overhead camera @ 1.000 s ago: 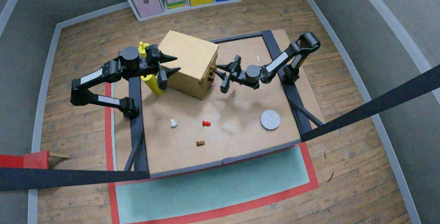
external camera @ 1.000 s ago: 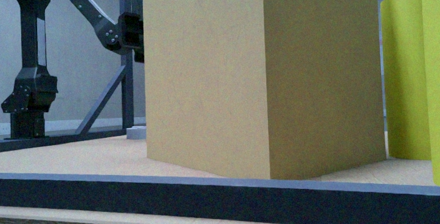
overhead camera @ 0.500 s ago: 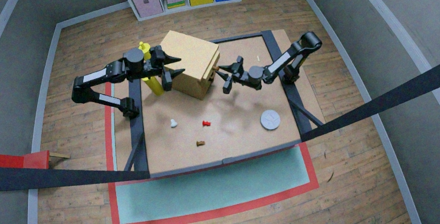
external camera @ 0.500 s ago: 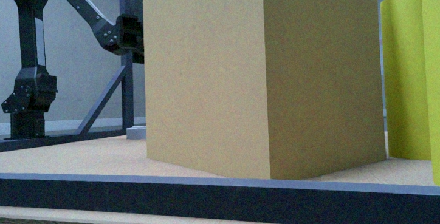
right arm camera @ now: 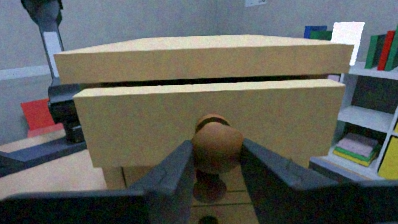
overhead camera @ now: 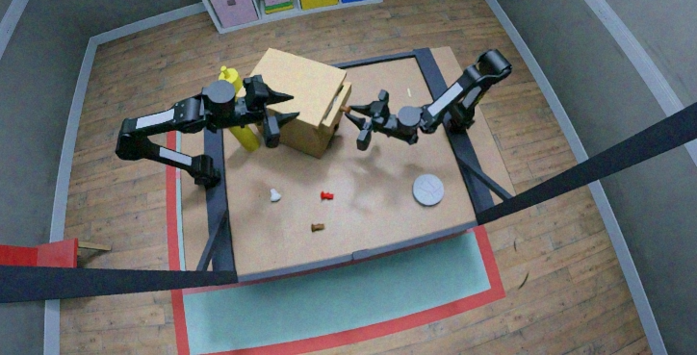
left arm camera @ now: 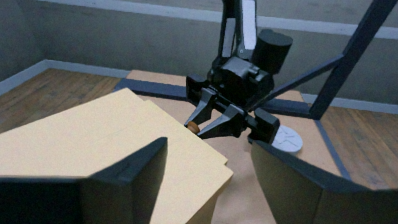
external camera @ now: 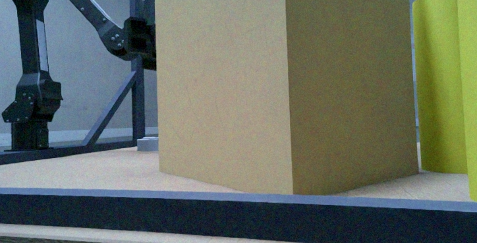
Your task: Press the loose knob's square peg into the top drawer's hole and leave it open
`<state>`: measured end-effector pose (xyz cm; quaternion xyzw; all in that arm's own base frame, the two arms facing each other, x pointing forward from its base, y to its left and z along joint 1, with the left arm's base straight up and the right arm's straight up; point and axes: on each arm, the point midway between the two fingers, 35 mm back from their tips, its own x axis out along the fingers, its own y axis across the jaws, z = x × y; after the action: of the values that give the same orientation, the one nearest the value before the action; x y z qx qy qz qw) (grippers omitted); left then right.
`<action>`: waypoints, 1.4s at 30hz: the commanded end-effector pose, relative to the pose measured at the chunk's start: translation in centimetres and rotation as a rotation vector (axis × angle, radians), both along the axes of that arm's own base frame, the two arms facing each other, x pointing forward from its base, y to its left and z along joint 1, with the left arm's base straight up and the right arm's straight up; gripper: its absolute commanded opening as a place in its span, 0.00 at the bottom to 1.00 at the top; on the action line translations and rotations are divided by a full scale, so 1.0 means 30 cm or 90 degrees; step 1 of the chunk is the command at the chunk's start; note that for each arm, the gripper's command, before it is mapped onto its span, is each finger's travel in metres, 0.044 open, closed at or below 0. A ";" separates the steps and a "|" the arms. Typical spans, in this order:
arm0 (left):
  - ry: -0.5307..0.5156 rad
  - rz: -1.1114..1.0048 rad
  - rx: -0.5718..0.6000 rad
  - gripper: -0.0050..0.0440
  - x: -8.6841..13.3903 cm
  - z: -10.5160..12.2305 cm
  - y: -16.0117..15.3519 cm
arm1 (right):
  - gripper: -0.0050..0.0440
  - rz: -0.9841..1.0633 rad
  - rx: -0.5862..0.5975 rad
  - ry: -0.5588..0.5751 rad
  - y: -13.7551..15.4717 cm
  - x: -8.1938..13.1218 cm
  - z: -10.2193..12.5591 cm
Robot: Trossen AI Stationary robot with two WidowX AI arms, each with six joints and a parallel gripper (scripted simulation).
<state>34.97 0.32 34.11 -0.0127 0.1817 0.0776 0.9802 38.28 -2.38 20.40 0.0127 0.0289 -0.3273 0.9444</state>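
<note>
My right gripper (overhead camera: 348, 111) (left arm camera: 190, 132) (right arm camera: 215, 146) is clamped on the round brown knob (overhead camera: 345, 109) (left arm camera: 193, 127) (right arm camera: 218, 147), which sits at the front of the top drawer (overhead camera: 344, 96) (left arm camera: 212, 154) (right arm camera: 140, 125). The right wrist view gives me this best: one finger on each side of the knob, and the drawer front standing out from the wooden cabinet (overhead camera: 292, 84) (external camera: 223, 84) (left arm camera: 100, 135) (right arm camera: 200, 60), with a dark gap under its top board. A lower knob (right arm camera: 209, 189) shows beneath my fingers there. The square peg is hidden, so I can't tell how deep it sits.

From the top view I see the drawer partly out, a narrow opening between its front and the cabinet. The exterior view hides my grip behind the cabinet, yet shows my right arm (external camera: 89, 10) reaching in past it.

My left gripper (overhead camera: 295, 105) has its fingers apart with nothing between them, above the cabinet top. Only the top view shows the white piece (overhead camera: 275, 194), red piece (overhead camera: 326, 195) and small brown piece (overhead camera: 317, 227) lying on the table (overhead camera: 371, 235). The grey disc (overhead camera: 427, 190) (external camera: 147, 144) (left arm camera: 287, 139) appears in three views, cut off by the cabinet in the exterior one.
</note>
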 end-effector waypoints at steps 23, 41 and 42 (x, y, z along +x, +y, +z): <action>-0.030 0.002 -0.003 0.59 0.049 0.060 -0.037 | 0.27 0.005 0.008 -0.018 0.046 -0.059 0.029; -0.031 0.003 -0.003 0.59 0.049 0.064 -0.035 | 0.27 0.005 0.008 -0.017 0.073 -0.093 0.025; -0.031 0.003 -0.003 0.59 0.049 0.064 -0.035 | 0.27 0.005 0.008 -0.017 0.074 -0.095 0.025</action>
<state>36.59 -0.88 34.21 -0.0114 0.1801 0.0768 0.9806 35.87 -0.57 20.39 0.0123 0.0290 -0.3274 0.9444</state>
